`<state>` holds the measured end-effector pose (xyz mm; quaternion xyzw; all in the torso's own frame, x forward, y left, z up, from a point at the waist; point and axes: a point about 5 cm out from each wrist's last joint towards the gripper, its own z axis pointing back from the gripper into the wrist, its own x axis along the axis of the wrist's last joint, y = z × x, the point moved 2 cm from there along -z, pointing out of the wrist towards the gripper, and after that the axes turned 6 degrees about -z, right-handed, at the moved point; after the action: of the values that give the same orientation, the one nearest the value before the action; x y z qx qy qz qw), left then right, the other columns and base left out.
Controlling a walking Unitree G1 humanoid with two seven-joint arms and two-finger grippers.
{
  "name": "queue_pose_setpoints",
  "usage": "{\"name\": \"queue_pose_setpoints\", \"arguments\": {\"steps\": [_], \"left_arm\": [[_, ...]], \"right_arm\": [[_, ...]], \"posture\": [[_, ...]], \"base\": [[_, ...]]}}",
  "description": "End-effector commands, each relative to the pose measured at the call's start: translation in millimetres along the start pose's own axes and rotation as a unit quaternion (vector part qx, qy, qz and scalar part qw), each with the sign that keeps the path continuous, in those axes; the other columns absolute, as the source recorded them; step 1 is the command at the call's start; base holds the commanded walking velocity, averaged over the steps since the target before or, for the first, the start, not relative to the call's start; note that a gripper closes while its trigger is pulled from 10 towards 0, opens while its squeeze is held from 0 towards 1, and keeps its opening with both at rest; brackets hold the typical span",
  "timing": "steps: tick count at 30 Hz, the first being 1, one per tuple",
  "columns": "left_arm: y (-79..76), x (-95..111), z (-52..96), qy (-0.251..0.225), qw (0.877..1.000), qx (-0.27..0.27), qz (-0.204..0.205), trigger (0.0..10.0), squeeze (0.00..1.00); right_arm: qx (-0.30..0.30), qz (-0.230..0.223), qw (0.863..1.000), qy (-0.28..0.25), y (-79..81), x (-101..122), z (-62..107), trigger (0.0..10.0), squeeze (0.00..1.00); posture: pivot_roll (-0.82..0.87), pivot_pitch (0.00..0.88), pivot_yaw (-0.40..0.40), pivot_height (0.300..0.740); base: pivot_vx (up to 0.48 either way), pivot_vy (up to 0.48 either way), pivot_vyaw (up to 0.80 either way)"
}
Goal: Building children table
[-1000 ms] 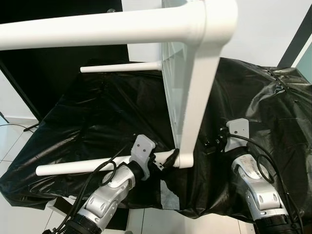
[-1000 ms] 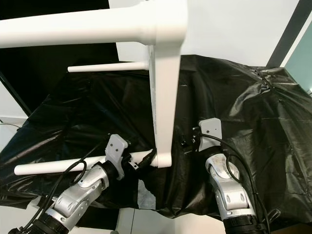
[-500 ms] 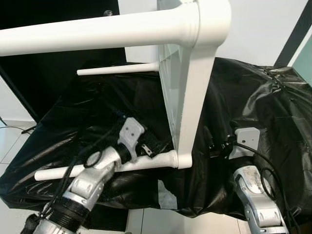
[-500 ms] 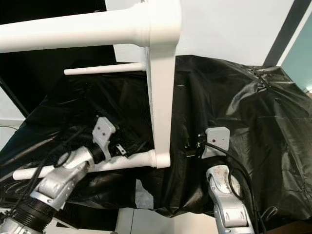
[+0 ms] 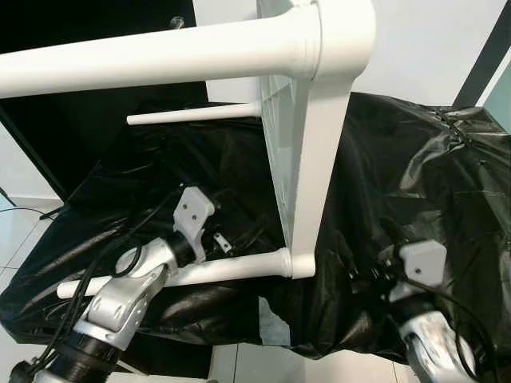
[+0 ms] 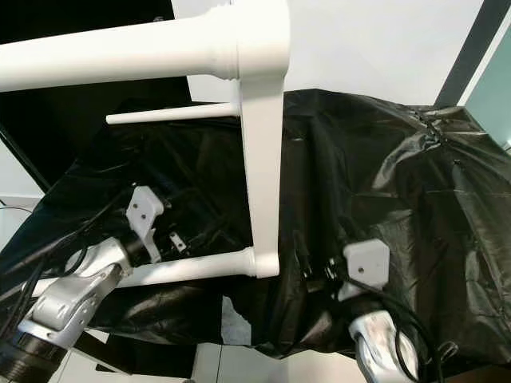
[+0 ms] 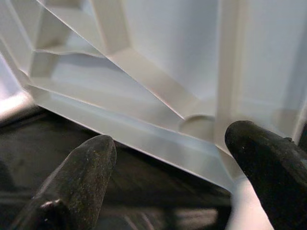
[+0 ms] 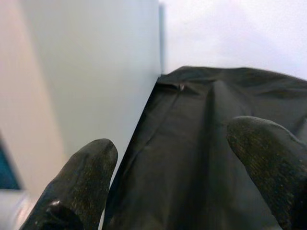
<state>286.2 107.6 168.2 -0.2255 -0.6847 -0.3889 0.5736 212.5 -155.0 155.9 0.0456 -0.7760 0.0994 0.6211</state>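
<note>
While three legs look fitted | white children's table [image 5: 307, 159] lies on its side on the bench [image 5: 447, 159] | left claw [image 7: 168, 158] open beside underside ribs, holds nothing | right claw [image 8: 168, 177] open, empty | fourth corner hidden

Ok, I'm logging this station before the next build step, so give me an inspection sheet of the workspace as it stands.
Surface: black plastic sheet, crumpled, draped over the work surface.
Job's things: white children's table tipped on its side, resting on the sheet; three legs fitted and pointing toward the robot's left.
Clutter: nothing seen.
Grippers: left gripper open, beside the lowest leg, fingers facing the table's ribbed underside; right gripper open, holding nothing, over the sheet right of the table.
Cables: black cables loop along the left arm; more on the right wrist.
Surroundings: white wall behind, pale tiled floor.
</note>
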Motion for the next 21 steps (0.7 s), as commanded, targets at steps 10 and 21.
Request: {"name": "queue_pose_setpoints", "arguments": {"steps": [10,21], "left_arm": [[30.3,0,14.8,0.016,0.999,0.037,-0.021,10.0,0.00],[56.3,4,36.4,0.031,0.993,0.106,-0.034,10.0,0.00]], "right_arm": [[0.138,-0.024,0.990,0.021,22.1,2,11.5,10.0,0.00],[0.121,-0.036,0.992,-0.003,32.2,0,-24.3,10.0,0.00]], "posture": [[-0.03,0.003,0.047,0.740],[0.04,0.000,-0.009,0.740]], "base": [[0.000,0.000,0.00],[0.000,0.000,0.00]]}}
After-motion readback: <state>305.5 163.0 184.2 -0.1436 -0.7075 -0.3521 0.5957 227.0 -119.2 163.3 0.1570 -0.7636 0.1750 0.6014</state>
